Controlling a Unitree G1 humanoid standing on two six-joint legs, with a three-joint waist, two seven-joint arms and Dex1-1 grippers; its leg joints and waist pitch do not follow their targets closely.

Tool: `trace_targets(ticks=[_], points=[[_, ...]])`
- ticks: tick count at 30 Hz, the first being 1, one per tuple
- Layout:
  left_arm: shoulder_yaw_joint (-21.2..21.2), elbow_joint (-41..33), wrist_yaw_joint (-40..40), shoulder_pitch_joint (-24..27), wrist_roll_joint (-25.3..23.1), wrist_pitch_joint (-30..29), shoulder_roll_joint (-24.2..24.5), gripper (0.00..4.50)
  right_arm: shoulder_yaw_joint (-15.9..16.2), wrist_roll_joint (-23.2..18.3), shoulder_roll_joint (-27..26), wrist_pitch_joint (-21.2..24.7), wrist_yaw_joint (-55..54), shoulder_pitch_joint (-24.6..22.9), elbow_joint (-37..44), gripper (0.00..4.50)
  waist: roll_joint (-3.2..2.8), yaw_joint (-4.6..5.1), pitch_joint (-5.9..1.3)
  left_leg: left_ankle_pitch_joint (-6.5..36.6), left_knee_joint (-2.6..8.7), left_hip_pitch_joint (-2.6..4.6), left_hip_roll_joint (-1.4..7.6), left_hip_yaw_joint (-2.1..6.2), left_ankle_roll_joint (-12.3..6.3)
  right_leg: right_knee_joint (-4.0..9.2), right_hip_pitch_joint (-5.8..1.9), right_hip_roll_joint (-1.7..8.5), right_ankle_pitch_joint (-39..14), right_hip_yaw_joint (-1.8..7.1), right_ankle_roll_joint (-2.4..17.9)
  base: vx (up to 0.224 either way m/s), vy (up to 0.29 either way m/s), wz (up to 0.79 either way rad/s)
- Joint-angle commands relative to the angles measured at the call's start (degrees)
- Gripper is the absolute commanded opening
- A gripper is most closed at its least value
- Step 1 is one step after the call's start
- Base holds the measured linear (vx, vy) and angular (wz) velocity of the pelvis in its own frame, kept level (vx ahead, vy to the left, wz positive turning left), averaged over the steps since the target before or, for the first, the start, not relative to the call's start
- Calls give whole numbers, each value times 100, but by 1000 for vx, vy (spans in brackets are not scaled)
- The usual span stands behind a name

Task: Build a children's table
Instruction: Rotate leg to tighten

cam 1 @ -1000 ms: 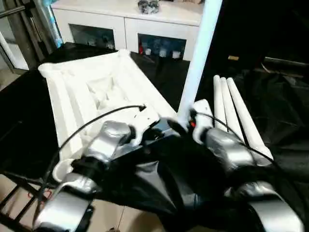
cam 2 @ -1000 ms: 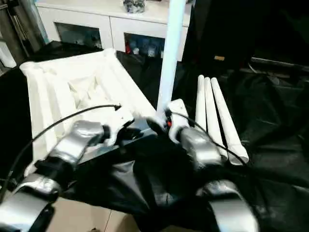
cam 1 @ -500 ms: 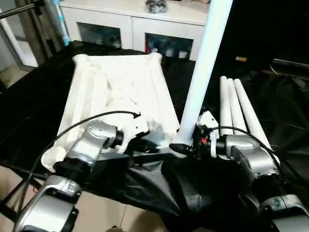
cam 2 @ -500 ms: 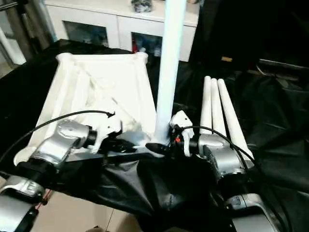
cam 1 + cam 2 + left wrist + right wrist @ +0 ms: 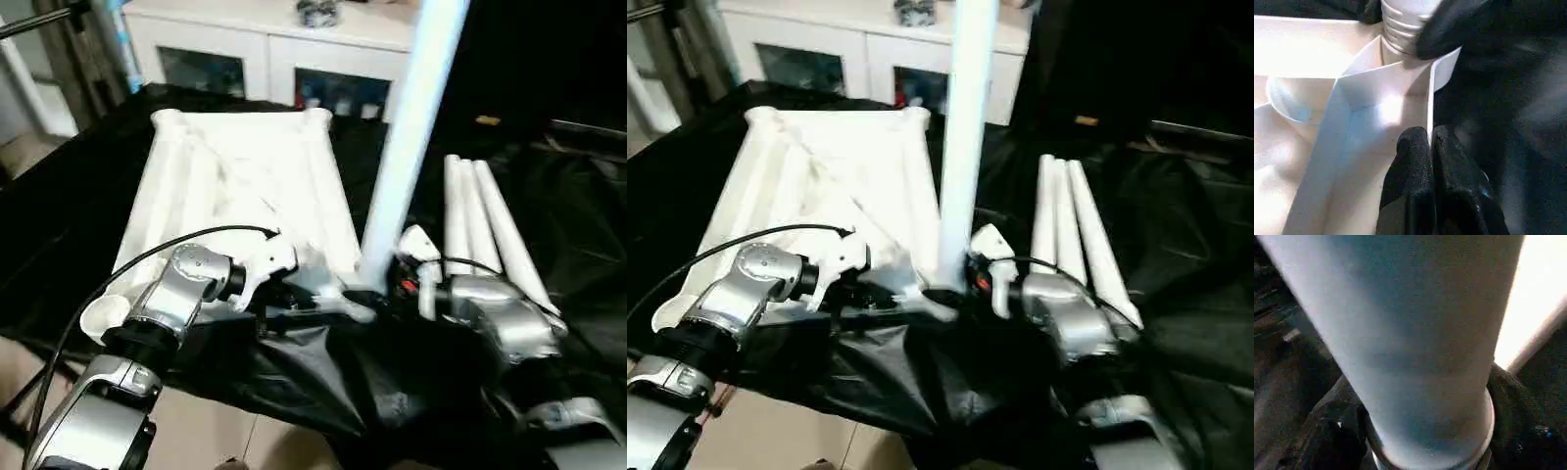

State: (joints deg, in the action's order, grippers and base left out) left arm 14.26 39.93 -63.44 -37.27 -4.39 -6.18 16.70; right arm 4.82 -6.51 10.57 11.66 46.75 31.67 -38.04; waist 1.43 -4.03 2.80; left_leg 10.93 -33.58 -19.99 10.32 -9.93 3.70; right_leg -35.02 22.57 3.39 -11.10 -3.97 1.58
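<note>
At the left of the head views, the left pincer is pinched shut on a thin wall of the tabletop beside its near-right corner socket, steadying the upturned white slab on the black-draped desk. The slab lies ribbed side up across the left and centre of the frame, as it did half a second ago; a second ago it lay turned on the desk, which I take for the slab moving, not just the camera.

At centre, the upright leg rises from that corner socket and runs out of the top of the frame. Half a second ago it leaned a little more to the right; now it stands slightly straighter, and its ridged foot sits at the socket mouth in the left wrist view. To my eye that means seating is under way, though I cannot tell how deep it has gone.

Just right of it, the right pincer is closed around the leg's base.

Further right, three spare legs lie side by side, touching, on the cloth. The three other sockets look unfilled.

At the top of the frame stands a white cabinet with small items dimly behind its glass doors.
</note>
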Motion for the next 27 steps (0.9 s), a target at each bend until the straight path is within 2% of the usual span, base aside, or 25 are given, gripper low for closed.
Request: trace_targets(ticks=[1,2,3,4,5,8,9,10,11,12,14,16,18,19,22,24,27], points=[[-17,-19,708,-267,12,-202,-502,0,-6,241,-447,61,-1355,202,-793,277,-20,62,-267,1636,451,52,308,144,119,599,-205,591,-2739,315,831,0,0,0],[-62,12,997,-330,-12,-332,-651,0,-188,228,-609,72,-1998,371,-1118,277,-28,95,-259,1644,459,54,314,151,145,603,-185,577,-2716,318,838,0,0,0],[-62,12,997,-330,-12,-332,-651,0,-188,228,-609,72,-1998,371,-1118,277,-28,119,-276,1630,454,51,313,157,170,590,-193,574,-2640,318,857,0,0,0],[-92,15,1275,-387,-36,-466,-817,0,-311,191,-765,49,-2450,512,-1353,276,-19,121,-275,1623,456,41,304,154,126,601,-203,562,-2527,316,857,0,0,0],[-100,3,1496,-426,-56,-558,-983,0,-356,176,-913,-4,-2726,625,-1514,276,-23,124,-271,1611,445,52,306,134,84,598,-178,561,-2377,333,911,0,0,0],[-95,-4,1619,-447,-65,-599,-1081,0,-372,177,-1005,-47,-2847,686,-1592,276,-15,105,-304,1275,428,0,290,107,-44,531,-236,543,-1744,345,1026,0,0,0],[-95,-4,1619,-447,-65,-599,-1081,0,-372,177,-1005,-47,-2847,686,-1592,276,-12,91,-324,1096,409,-3,286,90,-116,495,-251,531,-1364,348,1099,0,0,0],[-47,-34,1653,-435,-74,-562,-1184,0,-306,236,-1120,-195,-2788,719,-1615,276,-17,82,-330,1028,404,5,284,80,-155,486,-248,534,-1228,347,1134,0,0,0],[-27,-60,1594,-406,-71,-528,-1180,0,-306,222,-1131,-256,-2658,706,-1580,332,-13,77,-335,907,392,-7,281,75,-218,459,-265,531,-982,347,1213,0,0,0],[-2,-85,1517,-371,-80,-459,-1146,0,-323,184,-1120,-287,-2505,684,-1531,346,-9,71,-338,849,392,-21,277,73,-252,451,-282,531,-898,345,1230,0,0,0],[15,-106,1446,-331,-91,-389,-1089,0,-362,150,-1097,-339,-2343,685,-1529,352,-15,60,-337,792,390,-29,280,71,-327,447,-291,531,-819,338,1259,0,0,0],[21,-130,1420,-291,-94,-385,-1026,0,-344,167,-1043,-480,-2182,724,-1605,374,-25,61,-328,872,400,-15,291,75,-310,463,-284,542,-966,334,1267,0,0,0],[43,-167,1346,-257,-85,-376,-966,0,-261,179,-968,-544,-1947,689,-1540,387,-24,65,-320,1026,407,-15,294,80,-285,482,-290,541,-1178,329,1244,0,0,0],[74,-233,1193,-208,-48,-331,-873,0,-89,181,-823,-620,-1498,578,-1332,396,-32,70,-323,1023,409,-21,298,86,-297,480,-295,535,-1138,331,1228,0,0,0],[113,-295,957,-158,-1,-254,-761,0,92,118,-631,-651,-905,404,-987,396,-23,68,-334,913,399,-31,305,83,-383,447,-307,529,-870,336,1263,0,0,0],[147,-376,597,-99,70,-151,-610,0,225,-14,-352,-621,-137,182,-521,396,-38,55,-329,859,396,-26,300,81,-426,450,-310,530,-789,334,1300,0,0,0],[177,-440,256,-48,147,-29,-475,0,274,-128,-119,-570,475,36,-198,396,-27,39,-334,855,390,-33,318,82,-528,440,-316,531,-733,332,1338,0,0,0]])
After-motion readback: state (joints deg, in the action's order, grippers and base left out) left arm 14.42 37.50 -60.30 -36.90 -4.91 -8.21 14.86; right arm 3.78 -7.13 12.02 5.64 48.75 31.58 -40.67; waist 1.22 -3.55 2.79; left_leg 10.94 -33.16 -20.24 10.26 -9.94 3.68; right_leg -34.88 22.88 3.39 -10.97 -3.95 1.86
